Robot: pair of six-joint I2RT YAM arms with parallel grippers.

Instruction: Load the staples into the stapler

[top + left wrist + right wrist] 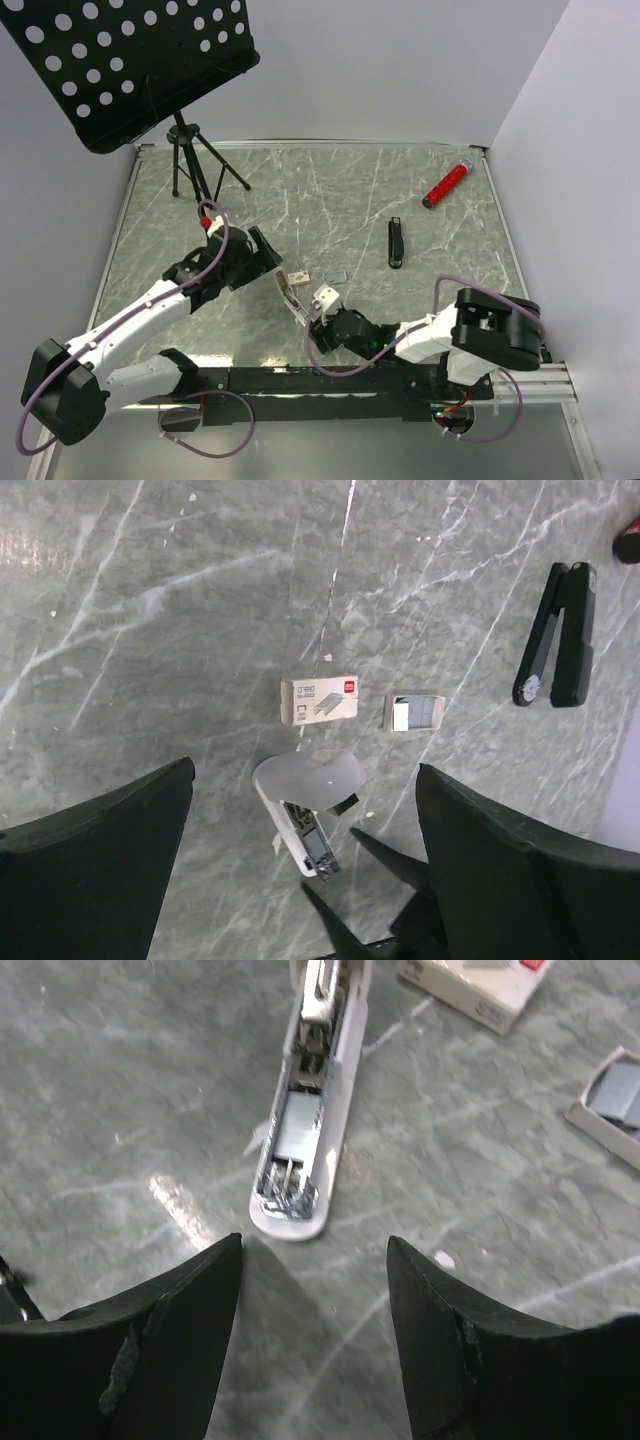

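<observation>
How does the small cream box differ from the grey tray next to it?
The box is cream with print and a red mark; the tray is plain grey. The box is closed; the tray is open on top, with grey strips inside. The box is longer than the tray. Both are rectangular and lie flat, apart.

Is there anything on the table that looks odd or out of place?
Yes. The grey tray lies outside its box, just beside it. The white bar lies opened, with its metal inside exposed.
</observation>
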